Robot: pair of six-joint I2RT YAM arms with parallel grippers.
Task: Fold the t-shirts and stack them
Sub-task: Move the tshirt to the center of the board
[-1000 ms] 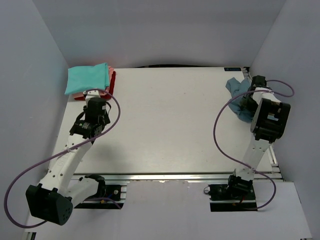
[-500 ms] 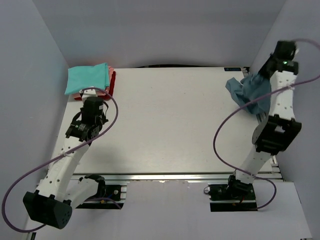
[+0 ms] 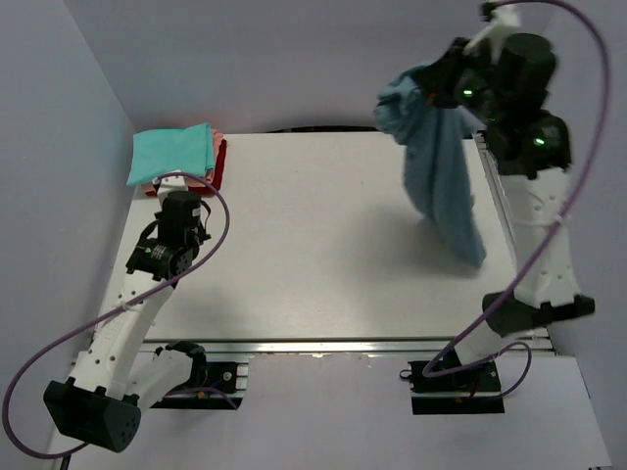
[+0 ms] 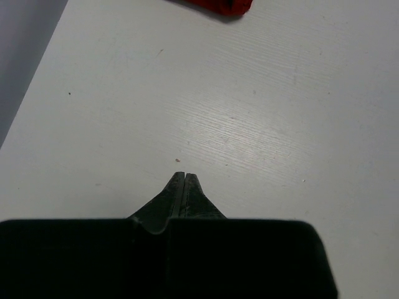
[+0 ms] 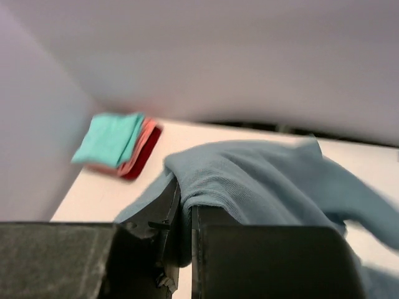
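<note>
Two arms are sharing a white desk (image 3: 323,245), and the right gripper (image 3: 449,86) is holding the slate-blue t-shirt (image 3: 441,176) high above the desk's far-right corner. Its fingers are pinching a bunched fold near the top of the cloth, as the right wrist view shows, where the right gripper (image 5: 185,205) is clamping the blue fabric (image 5: 262,180). The shirt is hanging down in a long loose drape along the right edge of the desk; whether its lowest tip is touching the surface cannot be told. At the far-left corner a folded stack is lying flat, with the teal t-shirt (image 3: 171,154) on top, the salmon-pink t-shirt (image 3: 217,143) showing beneath it and the red t-shirt (image 3: 221,164) at the bottom. The left gripper (image 3: 176,186) is hovering just on the near side of that stack, its jaws pressed together and gripping nothing, over bare desk.
</note>
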